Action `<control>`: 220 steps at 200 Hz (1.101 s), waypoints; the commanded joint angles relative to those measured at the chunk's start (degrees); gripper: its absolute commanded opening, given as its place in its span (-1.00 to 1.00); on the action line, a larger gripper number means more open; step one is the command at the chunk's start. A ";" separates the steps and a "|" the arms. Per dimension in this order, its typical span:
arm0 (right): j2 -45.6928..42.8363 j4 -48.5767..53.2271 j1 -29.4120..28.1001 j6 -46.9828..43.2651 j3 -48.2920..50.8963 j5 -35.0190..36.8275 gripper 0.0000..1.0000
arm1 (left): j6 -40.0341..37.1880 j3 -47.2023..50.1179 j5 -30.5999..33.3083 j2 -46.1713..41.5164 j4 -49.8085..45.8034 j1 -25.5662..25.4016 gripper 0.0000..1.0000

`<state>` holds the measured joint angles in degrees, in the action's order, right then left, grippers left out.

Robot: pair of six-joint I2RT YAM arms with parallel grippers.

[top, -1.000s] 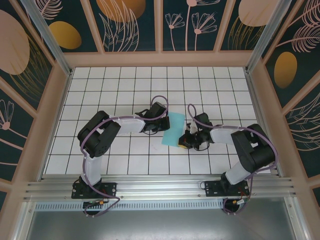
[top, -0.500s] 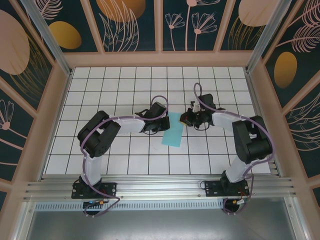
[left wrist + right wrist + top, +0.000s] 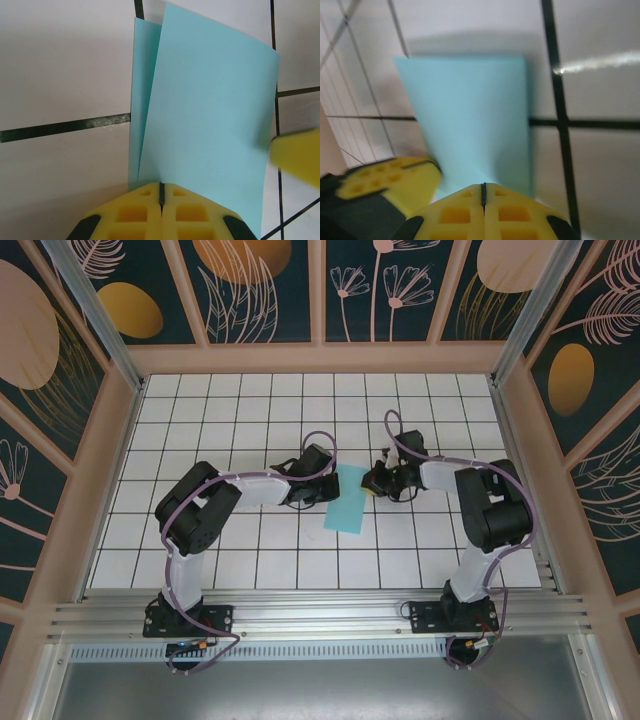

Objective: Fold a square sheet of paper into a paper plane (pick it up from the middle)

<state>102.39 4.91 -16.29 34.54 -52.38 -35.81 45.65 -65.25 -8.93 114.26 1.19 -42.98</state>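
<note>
Arms reach inward, left claw [image 3: 326, 491] and right claw [image 3: 371, 483] both closed, flanking the folded paper [image 3: 347, 504].

white table [image 3: 200, 430] with black grid lines, folded light-turquoise sheet of paper [image 3: 347, 502] lying near its middle

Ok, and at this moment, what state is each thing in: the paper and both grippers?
square sheet of paper: folded over into two layers, edges not quite aligned, lying on the table.
left gripper: shut, tips at one edge of the paper.
right gripper: shut, tips at the opposite side of the paper.
</note>
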 commanded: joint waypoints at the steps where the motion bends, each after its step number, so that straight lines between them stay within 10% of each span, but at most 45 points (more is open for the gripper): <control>1: 1.36 -0.30 1.25 -1.89 -3.06 0.92 -1.00 | -0.78 0.65 1.06 1.06 -6.91 0.02 -1.00; 220: 13.38 3.12 4.69 -5.55 -11.19 1.21 -0.98 | -0.25 0.48 0.40 -0.27 -6.14 0.01 -1.00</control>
<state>113.84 4.69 -11.57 31.38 -62.54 -37.58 45.65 -65.52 -8.95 114.17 0.64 -42.98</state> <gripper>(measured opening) 0.060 0.067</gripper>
